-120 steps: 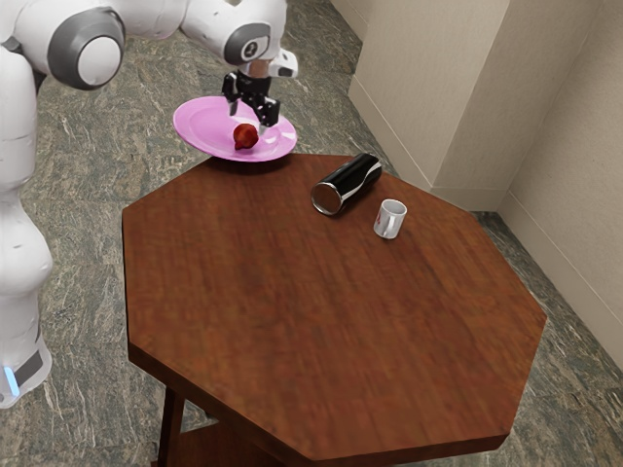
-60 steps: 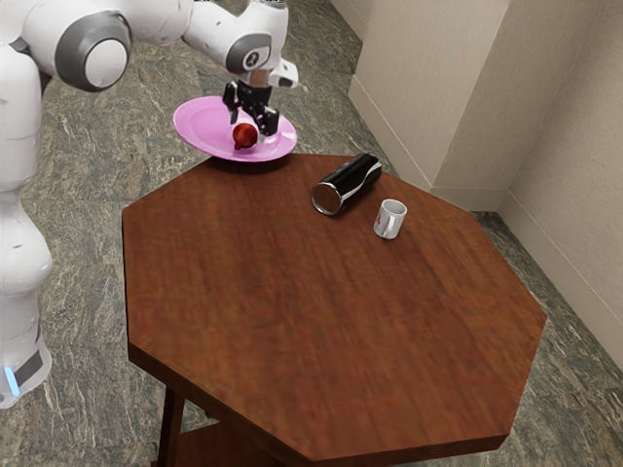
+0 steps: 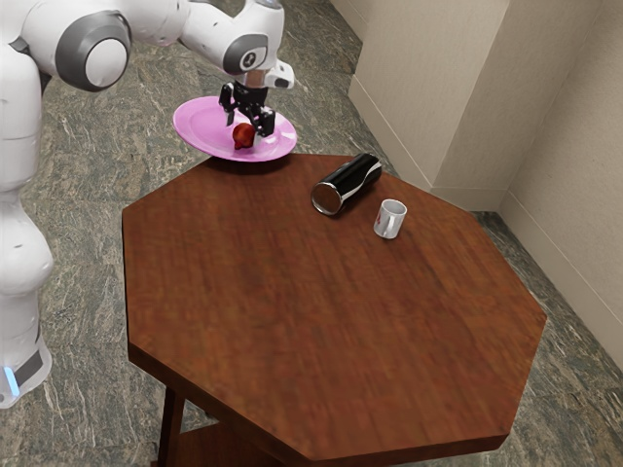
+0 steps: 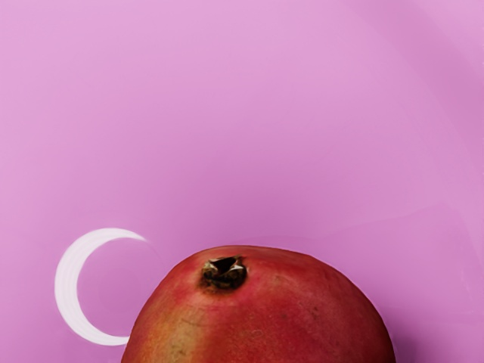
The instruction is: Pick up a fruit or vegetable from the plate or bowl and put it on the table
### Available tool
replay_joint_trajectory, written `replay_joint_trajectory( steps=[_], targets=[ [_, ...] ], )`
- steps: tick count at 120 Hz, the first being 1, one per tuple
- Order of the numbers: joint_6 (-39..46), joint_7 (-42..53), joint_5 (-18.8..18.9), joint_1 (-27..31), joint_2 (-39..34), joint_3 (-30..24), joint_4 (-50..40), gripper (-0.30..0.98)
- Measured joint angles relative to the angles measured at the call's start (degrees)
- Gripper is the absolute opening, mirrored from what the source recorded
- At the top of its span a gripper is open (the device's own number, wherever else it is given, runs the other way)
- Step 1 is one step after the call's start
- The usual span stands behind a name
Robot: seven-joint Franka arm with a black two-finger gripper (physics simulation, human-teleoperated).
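The pomegranate (image 3: 243,135) is lying in the plate (image 3: 200,119), so neither half of the task is showing as done: nothing is being lifted, and nothing is resting on the table (image 3: 321,302) as a placed fruit. The plate is sitting at the table's far edge, toward the exterior view's left, and part of it is reaching out past that edge.

What the arm (image 3: 92,58) is having in its favour is the approach. The gripper (image 3: 244,131) is hanging low over the plate, its fingers (image 3: 264,124) standing apart with the pomegranate between them, and it is not gripping anything. In the wrist view the fruit is showing its crown and is lying just under the hand, against the plate's pink surface, so the aim is looking good. I am judging the reach as nearly complete and the grasp as the step in hand.

Still to come are closing on the fruit, raising it clear of the rim, carrying it over and setting it down. The wood on the near side of the plate is offering the shortest carry; a drop farther to the exterior view's right would be bringing the flask (image 3: 355,180) and the mug (image 3: 390,219) into play. A round fruit could be rolling once released, so a low, gentle release is being called for.
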Motion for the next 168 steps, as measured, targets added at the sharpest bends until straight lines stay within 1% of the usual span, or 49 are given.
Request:
replay_joint_trajectory(
  steps=[44,59,64,80,84,88,97,108,115,120,129,136,144,154,168],
  targets=[
    [0.4,0.2,-0.1,0.1,1.1,0.0,-0.1,0.68],
    [0.7,0.0,0.0,0.0,1.2,0.0,0.0,0.44],
    [0.8,0.0,0.1,0.0,1.2,0.0,0.0,0.39],
    [1.0,-0.4,0.5,-0.1,0.8,-0.1,0.1,0.36],
    [1.0,-0.5,0.7,-0.3,0.0,-0.1,0.3,0.35],
    [1.1,-0.5,0.9,-0.9,-1.8,-0.2,0.5,0.31],
    [1.0,-0.6,1.4,-4.1,-6.3,-0.2,0.6,0.27],
    [0.8,-0.5,2.0,-9.2,-10.5,-0.3,1.2,0.27],
    [0.7,-0.6,2.2,-11.8,-11.3,-2.9,2.6,0.27],
    [0.6,-0.8,2.3,-13.6,-11.5,-6.8,3.7,0.26],
    [0.5,-1.6,3.2,-19.7,-11.7,-13.5,4.6,0.24],
    [0.5,-2.5,4.3,-25.5,-11.7,-17.7,4.9,0.24],
    [0.7,-3.5,5.1,-30.0,-11.5,-21.9,4.9,0.26],
    [1.2,-4.8,5.7,-32.8,-10.6,-25.1,4.7,0.27],
    [1.7,-6.5,5.8,-35.5,-7.2,-26.4,3.5,0.27]
  ],
)
